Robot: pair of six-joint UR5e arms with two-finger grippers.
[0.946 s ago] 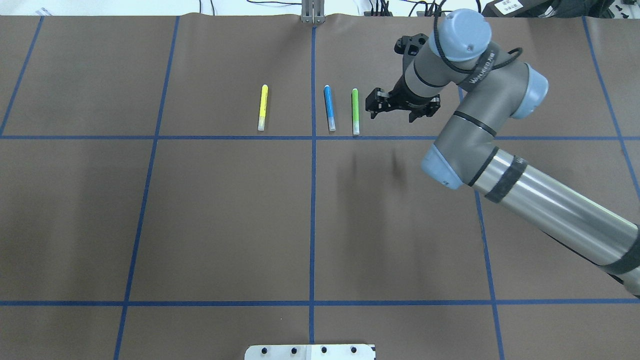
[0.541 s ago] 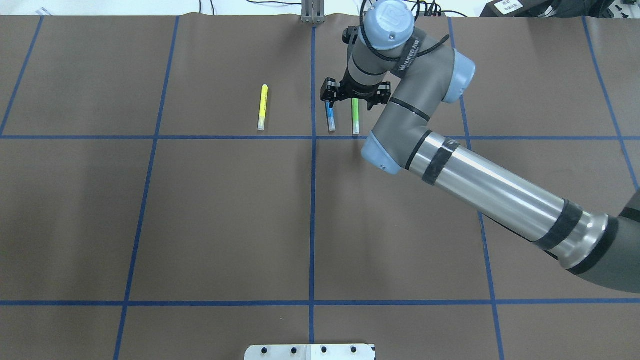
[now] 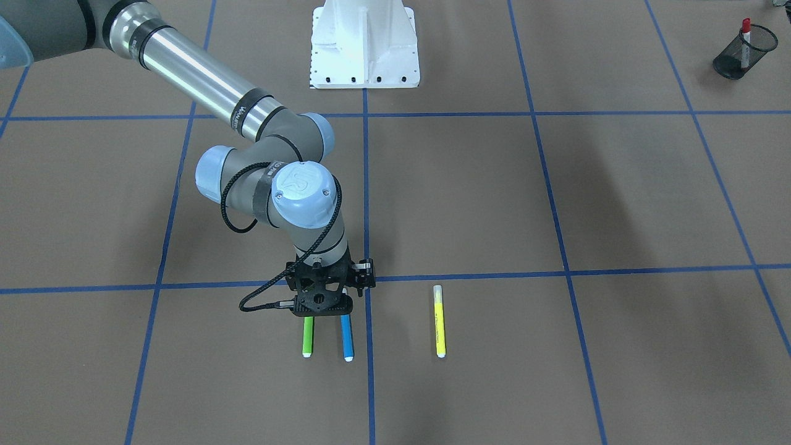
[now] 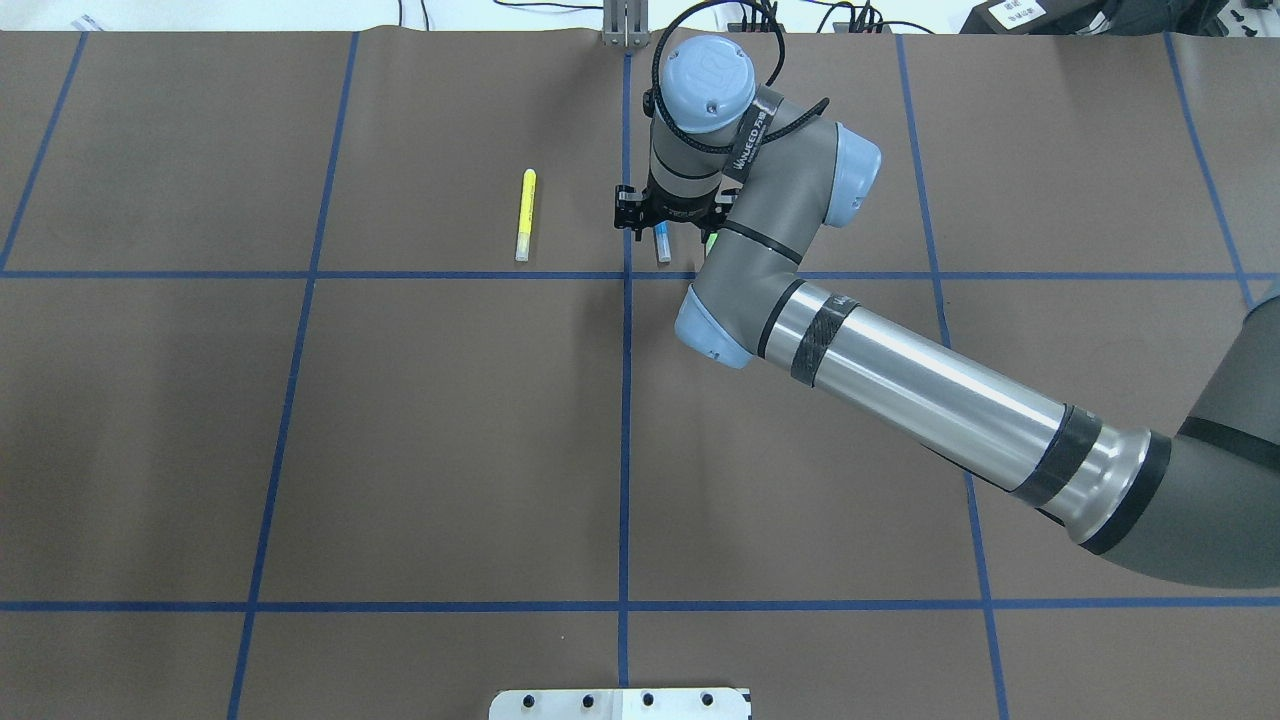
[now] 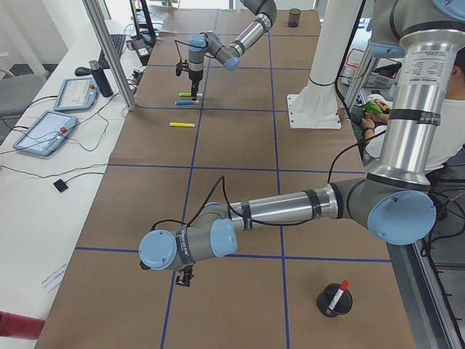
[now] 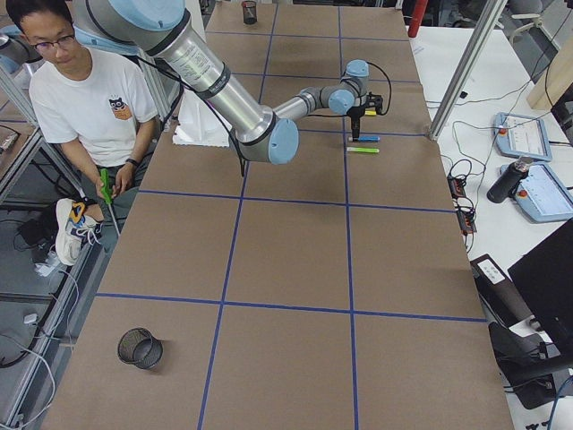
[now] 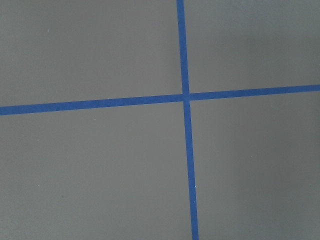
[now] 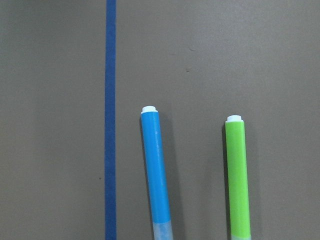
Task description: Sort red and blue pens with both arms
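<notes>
The blue pen (image 4: 662, 243) lies on the brown mat just right of the centre line; in the right wrist view the blue pen (image 8: 156, 170) runs lengthwise with its white end up. My right gripper (image 4: 668, 222) hangs directly over it, open, with the jaws apart on either side of the barrel. From the front the right gripper (image 3: 324, 309) covers the pen's (image 3: 346, 337) far half. The red pen (image 3: 746, 28) stands in a black mesh cup (image 3: 735, 52). My left gripper (image 5: 185, 280) shows only from the side, high over the mat; I cannot tell its state.
A lime-green marker (image 8: 237, 175) lies parallel, close beside the blue pen, and a yellow marker (image 4: 525, 215) lies further left. A second mesh cup (image 6: 141, 348) sits at the right end. A white pedestal (image 3: 364, 43) stands at the robot's base. A person (image 6: 81, 90) sits beside the table.
My right arm has swept left, from beside the green marker to over the blue pen, and lowered its open gripper toward the pen. The markers have not moved.
</notes>
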